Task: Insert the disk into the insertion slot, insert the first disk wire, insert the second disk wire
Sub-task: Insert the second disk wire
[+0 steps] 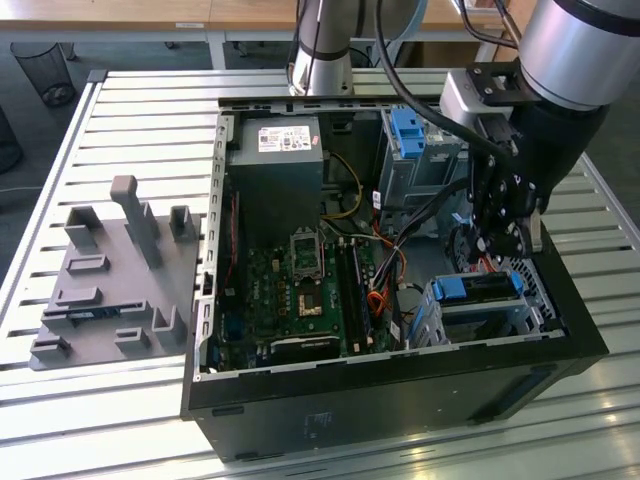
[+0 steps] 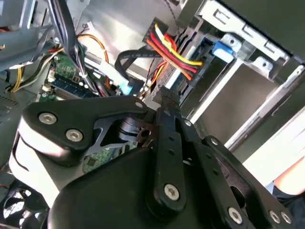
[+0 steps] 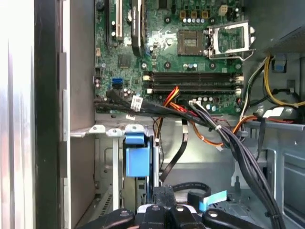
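The disk (image 1: 480,288), in its bright blue carrier, sits inside the insertion slot (image 1: 447,322), the low metal cage at the case's corner on the exterior view's right. My gripper (image 1: 503,245) hangs just above the disk's back end. In the second wrist view the gripper (image 2: 167,107) has its fingers drawn together on a small black plug (image 2: 166,95) beside the disk's rear edge. A red, yellow and orange wire bundle (image 2: 174,52) runs into the dark end of the disk next to it. A flat black wire (image 3: 181,148) leads down to the gripper (image 3: 164,205).
The open case holds a green motherboard (image 1: 300,290), a grey power supply (image 1: 275,170) and a taller cage with a blue tab (image 1: 410,130). A looped black cable with a light blue tag (image 3: 213,198) lies close by. A grey fixture block (image 1: 110,280) sits on the slatted table.
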`<act>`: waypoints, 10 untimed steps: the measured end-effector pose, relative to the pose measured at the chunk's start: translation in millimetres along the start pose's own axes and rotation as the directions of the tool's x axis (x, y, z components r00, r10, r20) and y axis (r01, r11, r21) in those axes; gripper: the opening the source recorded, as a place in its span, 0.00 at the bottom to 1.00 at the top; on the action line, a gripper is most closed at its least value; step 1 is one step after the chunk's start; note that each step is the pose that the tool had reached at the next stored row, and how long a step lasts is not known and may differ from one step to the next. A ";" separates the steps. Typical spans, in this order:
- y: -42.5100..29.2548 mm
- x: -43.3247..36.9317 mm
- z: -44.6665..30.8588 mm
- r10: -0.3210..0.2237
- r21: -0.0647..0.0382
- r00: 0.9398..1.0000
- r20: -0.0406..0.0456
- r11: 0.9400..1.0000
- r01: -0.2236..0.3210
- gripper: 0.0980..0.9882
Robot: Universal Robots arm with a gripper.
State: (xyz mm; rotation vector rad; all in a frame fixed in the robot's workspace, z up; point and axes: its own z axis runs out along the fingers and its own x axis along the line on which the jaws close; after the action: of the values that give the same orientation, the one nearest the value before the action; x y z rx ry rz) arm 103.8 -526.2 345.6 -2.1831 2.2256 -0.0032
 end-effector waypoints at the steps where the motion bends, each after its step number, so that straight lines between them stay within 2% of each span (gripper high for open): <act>1: 1.4 -0.2 -1.5 0.000 0.000 1.000 0.000 1.000 0.000 0.01; 10: 4.7 -10.3 -16.9 0.000 0.001 1.000 0.001 1.000 0.000 0.01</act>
State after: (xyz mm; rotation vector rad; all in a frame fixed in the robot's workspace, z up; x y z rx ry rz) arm 99.0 -516.1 362.6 -2.1824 2.2248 -0.0028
